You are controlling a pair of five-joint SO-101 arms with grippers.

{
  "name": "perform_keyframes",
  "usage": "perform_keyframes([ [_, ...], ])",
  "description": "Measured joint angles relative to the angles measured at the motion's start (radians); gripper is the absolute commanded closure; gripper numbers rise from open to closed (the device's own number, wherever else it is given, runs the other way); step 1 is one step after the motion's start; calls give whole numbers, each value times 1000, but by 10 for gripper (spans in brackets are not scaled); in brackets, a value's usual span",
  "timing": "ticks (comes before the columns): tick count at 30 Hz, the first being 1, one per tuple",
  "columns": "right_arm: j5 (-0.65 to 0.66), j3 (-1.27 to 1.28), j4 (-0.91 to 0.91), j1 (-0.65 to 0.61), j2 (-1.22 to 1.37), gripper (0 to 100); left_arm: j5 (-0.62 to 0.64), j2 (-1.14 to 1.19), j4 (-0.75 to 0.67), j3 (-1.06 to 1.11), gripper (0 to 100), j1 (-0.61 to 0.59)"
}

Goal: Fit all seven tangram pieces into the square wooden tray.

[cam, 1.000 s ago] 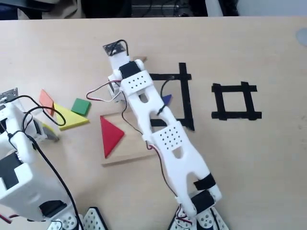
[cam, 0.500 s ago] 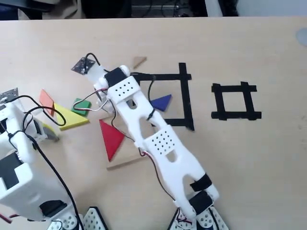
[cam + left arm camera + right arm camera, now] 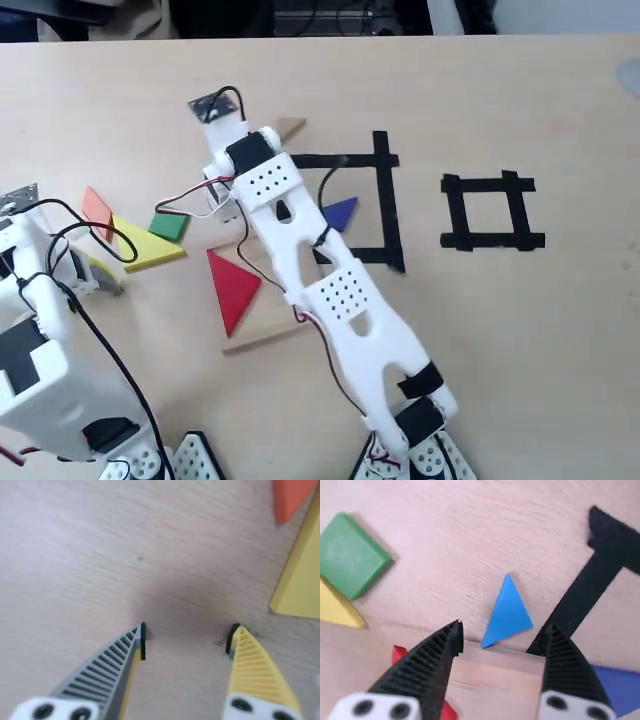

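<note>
In the high view we see the right arm (image 3: 345,295) stretched diagonally across the tabletop (image 3: 520,100), its wrist above the far corner of the square wooden tray (image 3: 265,335). A red triangle (image 3: 230,285) lies in the tray. A dark blue triangle (image 3: 340,212) shows just beside the arm, inside a black tape square (image 3: 385,200). Left of the tray, a green square (image 3: 168,224), a yellow triangle (image 3: 145,245) and an orange piece (image 3: 97,210) sit on the tabletop. The left arm (image 3: 35,340) stands at the left edge.

In the left wrist view, the left arm's jaws are spread wide and hold nothing, their tips close to bare tabletop. The yellow triangle and orange piece lie beyond one tip, apart from it.

In the right wrist view, the right arm's jaws are spread wide and empty above the tray's corner. A light blue triangle (image 3: 507,614) lies on the tabletop beyond the tips, one corner touching the tray's edge.
</note>
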Motion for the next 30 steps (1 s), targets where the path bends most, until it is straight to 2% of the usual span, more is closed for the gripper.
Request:
perform_keyframes([
  [3,-87,0,0,0,0,744,0,0,0,0,719,0],
  [6,-121,0,0,0,0,744,0,0,0,0,719,0],
  [30,-95,-12,-37,2,84,744,0,0,0,0,719,0],
])
